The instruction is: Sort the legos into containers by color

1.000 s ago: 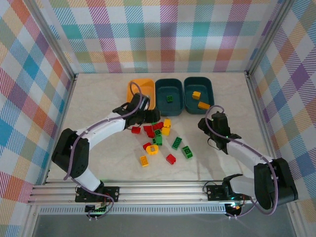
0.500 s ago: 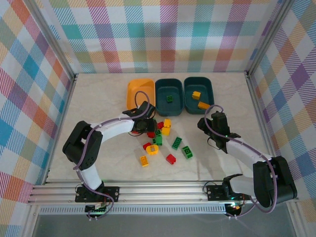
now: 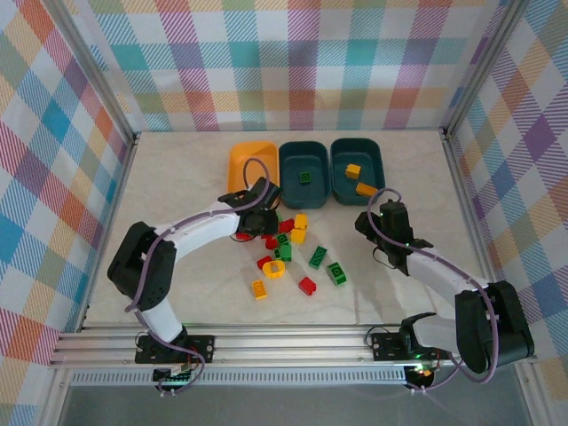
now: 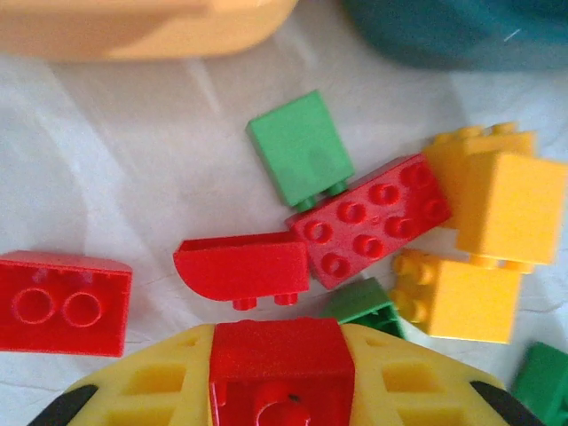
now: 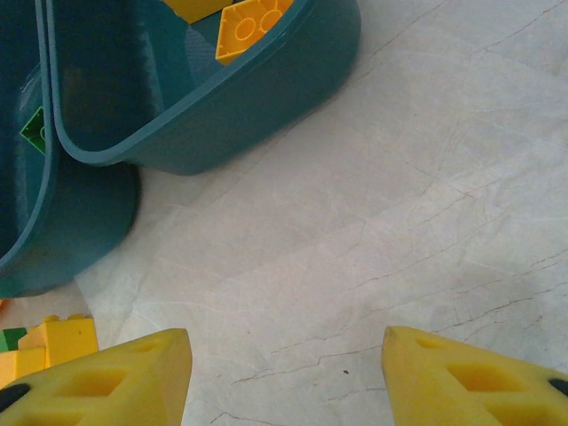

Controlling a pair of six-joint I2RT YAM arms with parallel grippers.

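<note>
Twelve or so legos [image 3: 288, 253], loose on the table [image 3: 177, 177] at centre frame, just below the containers [image 3: 297, 160] at upper centre. Judged light, rigid and slick-walled; best taken across flat opposite sides, not over studs or a curved top. Left gripper [image 4: 280, 383]: jaws clamped on one red brick [image 4: 277, 348] at the pile's left edge. Right gripper [image 5: 288, 382]: jaws apart, nothing between, over bare table right of the pile.

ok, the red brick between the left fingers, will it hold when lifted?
Likely rigid: the red brick is hard moulded plastic, flat sides filling the left gripper. Probably light, tiny beside the orange tub. Glossy faces may slip or twist if pinched off-centre.
</note>
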